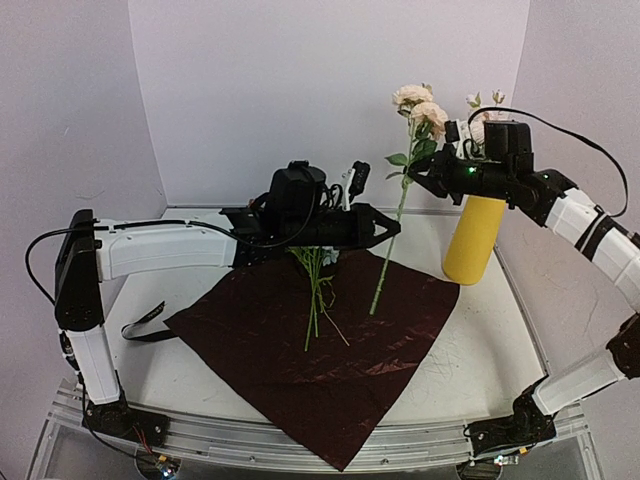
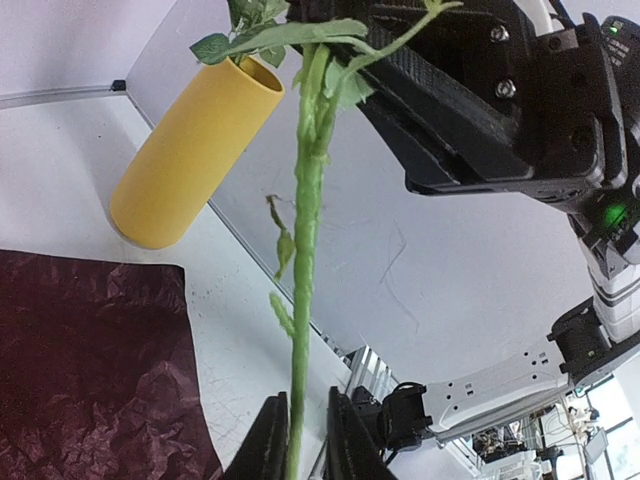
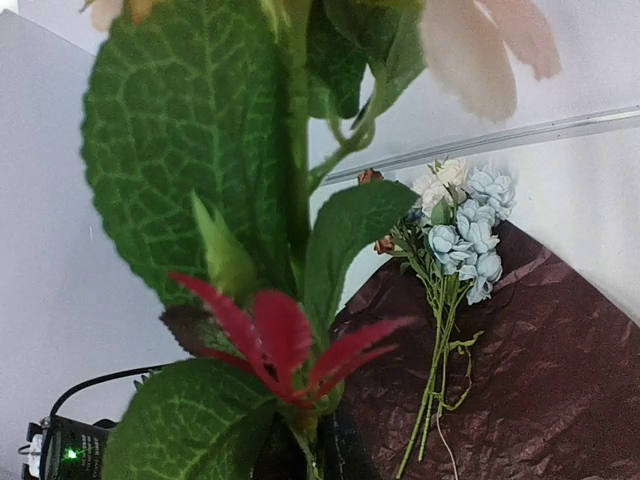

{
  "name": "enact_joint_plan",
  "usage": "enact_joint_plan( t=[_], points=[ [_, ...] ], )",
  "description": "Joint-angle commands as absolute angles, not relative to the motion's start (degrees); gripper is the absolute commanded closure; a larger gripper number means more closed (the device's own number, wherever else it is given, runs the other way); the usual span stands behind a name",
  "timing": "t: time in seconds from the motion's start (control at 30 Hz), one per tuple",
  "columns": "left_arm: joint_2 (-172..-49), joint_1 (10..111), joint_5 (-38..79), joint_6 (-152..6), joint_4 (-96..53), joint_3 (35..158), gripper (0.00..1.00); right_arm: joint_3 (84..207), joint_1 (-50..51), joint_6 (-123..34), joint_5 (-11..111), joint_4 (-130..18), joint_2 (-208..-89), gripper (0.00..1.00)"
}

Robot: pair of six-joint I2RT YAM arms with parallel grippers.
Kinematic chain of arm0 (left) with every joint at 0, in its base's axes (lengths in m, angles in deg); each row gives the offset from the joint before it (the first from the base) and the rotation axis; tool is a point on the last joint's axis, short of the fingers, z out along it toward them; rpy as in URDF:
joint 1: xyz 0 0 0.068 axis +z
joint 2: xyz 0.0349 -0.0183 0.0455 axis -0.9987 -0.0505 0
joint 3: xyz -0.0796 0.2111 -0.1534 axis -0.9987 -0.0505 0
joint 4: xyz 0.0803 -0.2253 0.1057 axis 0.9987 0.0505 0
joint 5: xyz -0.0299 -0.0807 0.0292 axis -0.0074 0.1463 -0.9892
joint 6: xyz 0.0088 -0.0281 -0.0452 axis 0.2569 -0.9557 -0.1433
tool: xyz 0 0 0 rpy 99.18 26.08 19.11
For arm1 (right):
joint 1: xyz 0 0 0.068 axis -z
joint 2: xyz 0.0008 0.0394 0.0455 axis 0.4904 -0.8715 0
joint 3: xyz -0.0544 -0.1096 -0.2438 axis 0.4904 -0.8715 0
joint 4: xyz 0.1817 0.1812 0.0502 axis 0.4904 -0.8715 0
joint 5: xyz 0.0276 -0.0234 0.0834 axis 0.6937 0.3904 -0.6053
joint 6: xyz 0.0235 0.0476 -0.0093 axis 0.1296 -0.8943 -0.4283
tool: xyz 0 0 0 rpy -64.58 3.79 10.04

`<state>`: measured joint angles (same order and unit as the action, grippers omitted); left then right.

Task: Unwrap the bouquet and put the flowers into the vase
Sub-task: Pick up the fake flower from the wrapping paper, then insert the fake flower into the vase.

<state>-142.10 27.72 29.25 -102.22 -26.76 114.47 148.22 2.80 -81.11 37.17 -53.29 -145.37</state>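
One yellow vase [image 1: 472,240] is standing on the surface [image 1: 200,370]. One dark red wrap sheet [image 1: 320,350] and one black ribbon [image 1: 145,322] are lying on it. One long flower stem [image 1: 384,268] is carrying two pale pink blooms [image 1: 428,114]. One small bunch [image 1: 315,285] is lying too, its stems not clearly countable.

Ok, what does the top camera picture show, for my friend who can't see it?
Two claws hold one pink rose upright: the right claw near its leaves, the left claw lower on the stem. A yellow vase stands to its right, and more flowers lie on a dark red wrap.
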Motion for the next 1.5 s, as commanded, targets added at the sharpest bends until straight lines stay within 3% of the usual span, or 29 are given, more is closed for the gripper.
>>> enact_joint_plan(
  t=[0.0, 0.13, 0.23, 0.57, 0.73, 1.0, 1.47],
  points=[
    [-139.41, 27.10, 29.86, -101.93, -28.93, 116.54, 0.72, 147.58, 4.08, -79.46, 37.43, -50.92, -142.05, 1.00],
    [-139.14, 26.99, 28.28, -102.20, -28.89, 114.96, 0.42, 147.22, 4.53, -76.52, 37.83, -51.43, -140.74, 1.00],
    [-137.96, 26.99, 26.10, -102.01, -28.91, 113.45, 0.34, 148.30, 5.16, -71.18, 40.65, -53.53, -139.22, 1.00],
    [-135.41, 27.00, 23.97, -101.20, -28.61, 110.12, 0.32, 160.29, 6.71, -50.60, 74.28, -60.04, -136.57, 1.00],
    [-134.75, 26.99, 23.70, -100.51, -28.33, 109.61, 0.33, 170.42, 7.46, -39.62, 83.26, -59.20, -141.29, 1.00],
    [-133.69, 26.99, 22.52, -100.64, -28.23, 108.60, 0.34, 177.62, 10.10, -32.06, 84.80, -48.42, -146.63, 1.00],
    [-131.53, 27.20, 21.13, -98.79, -27.02, 108.39, 0.35, 176.61, 13.46, -29.21, 83.39, -31.60, -151.75, 1.00]
  ],
)
